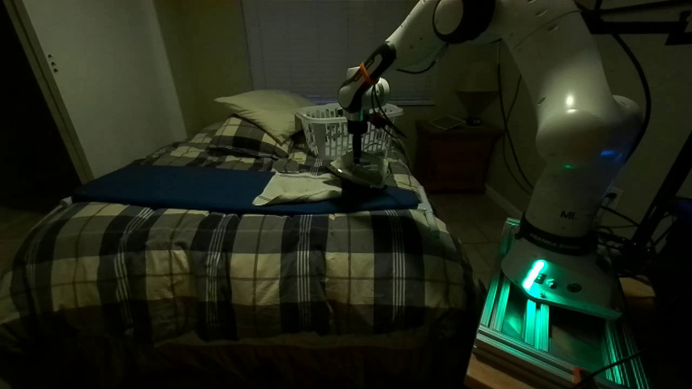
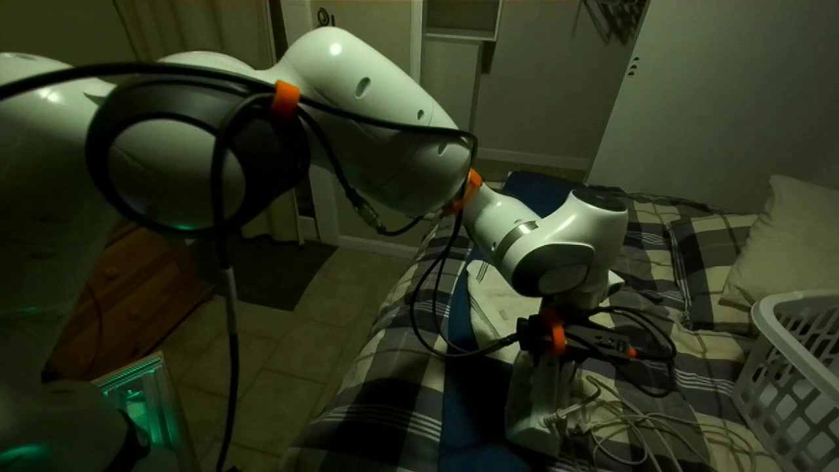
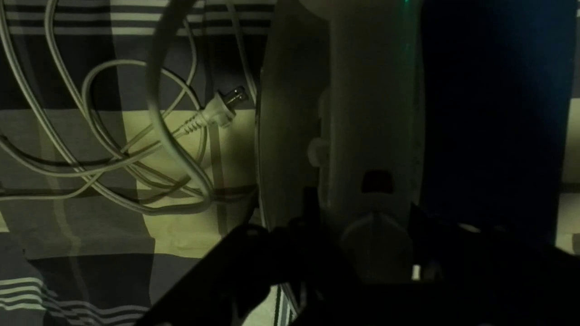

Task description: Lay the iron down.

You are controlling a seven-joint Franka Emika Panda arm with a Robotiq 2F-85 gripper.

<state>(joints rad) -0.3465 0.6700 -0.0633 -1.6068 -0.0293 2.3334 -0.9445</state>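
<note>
The iron (image 1: 368, 172) is a pale grey wedge over the right end of a blue board (image 1: 178, 183) on the bed. It also shows in an exterior view (image 2: 529, 414), its heel toward that camera. My gripper (image 1: 357, 158) points down with its fingers around the iron's handle. In the dark wrist view the fingers (image 3: 362, 210) lie against both sides of the handle of the iron (image 3: 376, 113). In an exterior view the iron's lower edge slopes down to the right, with dark shadow below. I cannot tell whether it touches the board.
A white folded cloth (image 1: 297, 188) lies on the board beside the iron's tip. A white lattice basket (image 1: 330, 132) stands behind the iron. The loose cord (image 3: 172, 149) and its plug (image 3: 217, 113) lie on the bedspread beside the iron. Pillows (image 1: 270, 108) lie at the bed's head.
</note>
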